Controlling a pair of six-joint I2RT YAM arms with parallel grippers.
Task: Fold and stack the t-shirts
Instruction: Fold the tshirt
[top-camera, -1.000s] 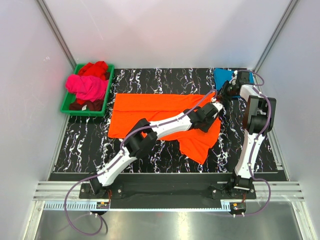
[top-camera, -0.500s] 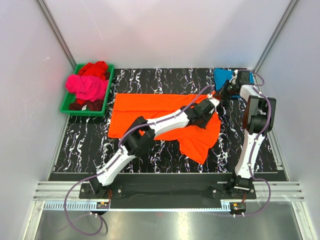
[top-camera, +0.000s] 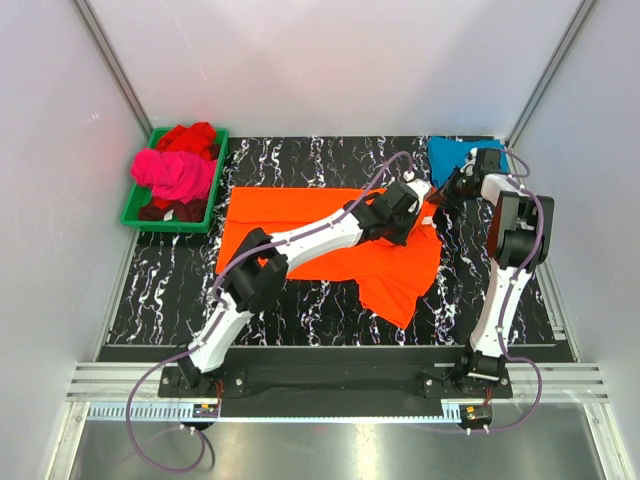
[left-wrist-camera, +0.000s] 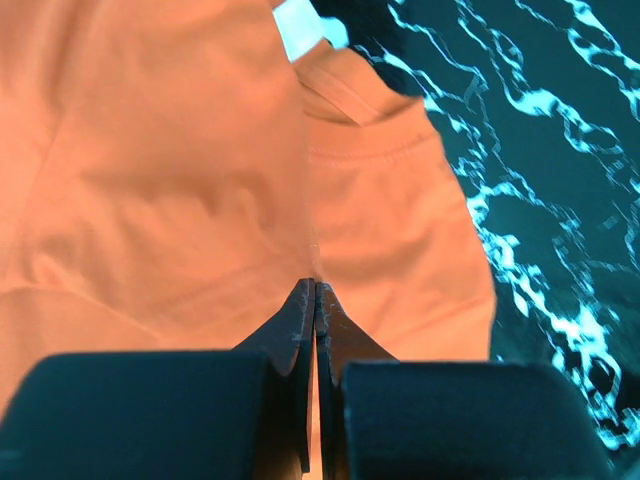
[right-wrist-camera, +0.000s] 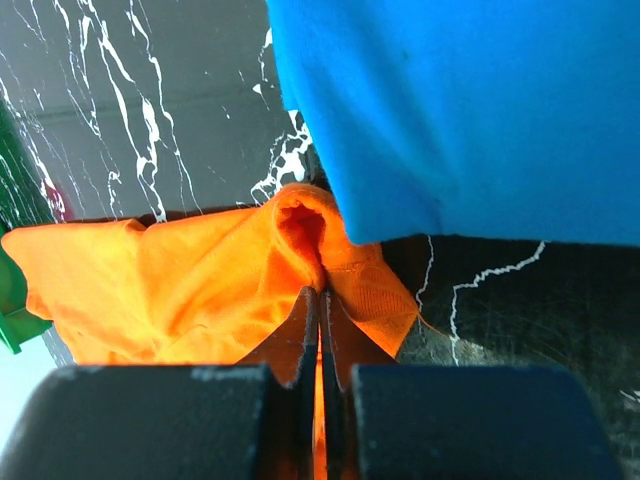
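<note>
You are working on the fold of the orange t-shirt (top-camera: 300, 215), which is lying spread on the tabletop (top-camera: 180, 280) beneath and behind the left tool (left-wrist-camera: 313, 295). That tool is pinching a ridge of orange cloth near a hemmed edge, its jaws pressed together with only a sliver of fabric between them. The right tool (right-wrist-camera: 320, 300) is clamping a bunched corner of the same shirt, and the teal-blue t-shirt (right-wrist-camera: 480, 100) is lying just beyond its tips. The pink t-shirt (top-camera: 175, 172) and red t-shirt (top-camera: 190, 135) are waiting in the green tray (top-camera: 135, 210), well off to the left tool's left. The next move probably calls for releasing both pinches.
</note>
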